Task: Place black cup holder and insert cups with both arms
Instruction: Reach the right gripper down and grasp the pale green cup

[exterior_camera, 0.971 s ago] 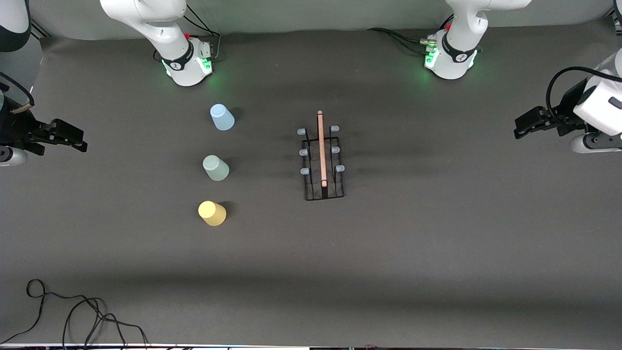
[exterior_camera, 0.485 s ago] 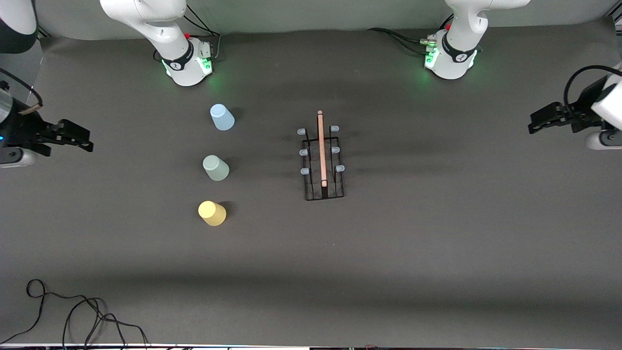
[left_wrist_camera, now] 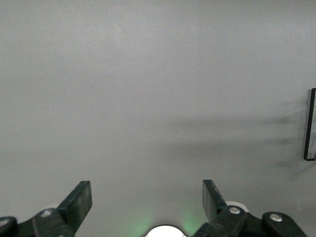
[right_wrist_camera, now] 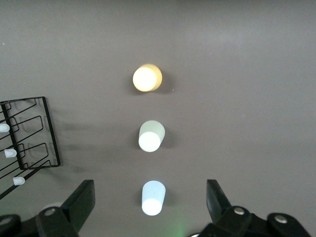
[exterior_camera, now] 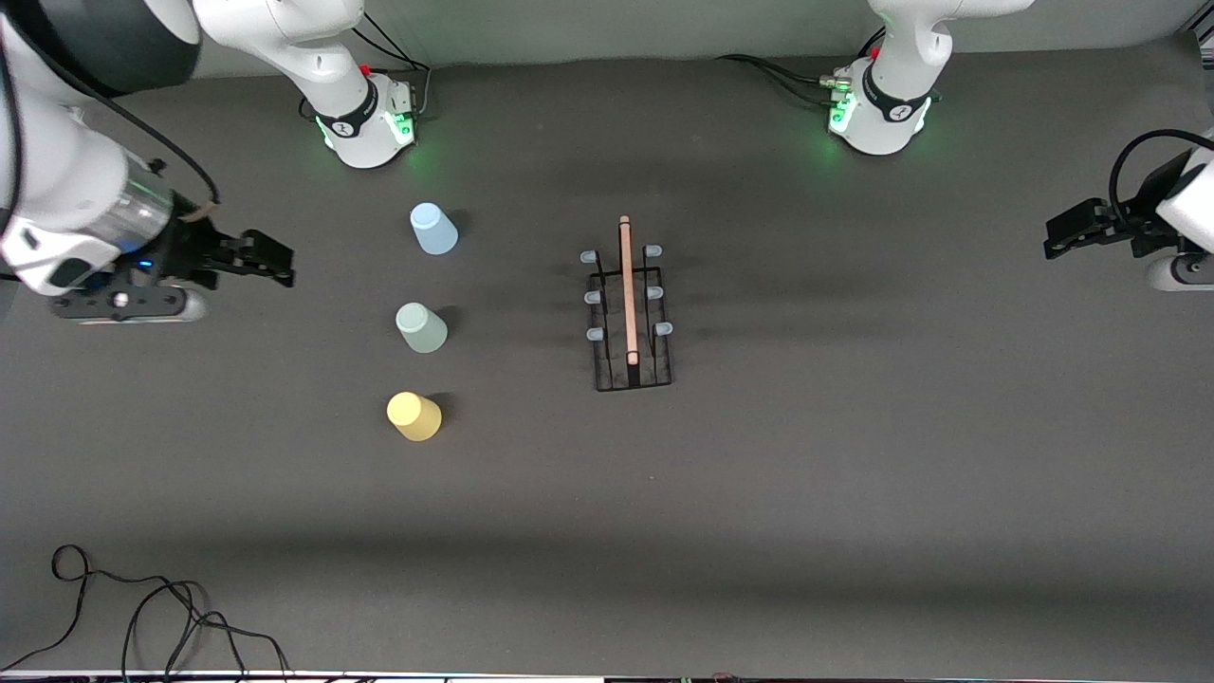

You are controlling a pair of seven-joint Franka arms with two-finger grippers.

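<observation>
The black cup holder [exterior_camera: 631,313] stands mid-table with its wooden rod handle on top; no cup is on its prongs. The light blue cup [exterior_camera: 433,229], grey-green cup [exterior_camera: 421,327] and yellow cup [exterior_camera: 413,415] stand in a row toward the right arm's end. My right gripper [exterior_camera: 273,265] is open and empty, up over the table beside the blue cup. Its wrist view shows the blue [right_wrist_camera: 153,197], grey-green [right_wrist_camera: 151,136] and yellow [right_wrist_camera: 147,78] cups and the holder [right_wrist_camera: 29,133]. My left gripper [exterior_camera: 1067,232] is open and empty at the left arm's end; its view shows the holder's edge [left_wrist_camera: 310,123].
Loose black cables [exterior_camera: 142,607] lie at the table's near corner at the right arm's end. The two green-lit arm bases [exterior_camera: 365,119] [exterior_camera: 877,109] stand along the edge farthest from the front camera. Bare grey table lies around the holder.
My right gripper has moved in from the table's end toward the row of cups. My left gripper has drawn back a little toward its end of the table. Cups and holder are unmoved.
</observation>
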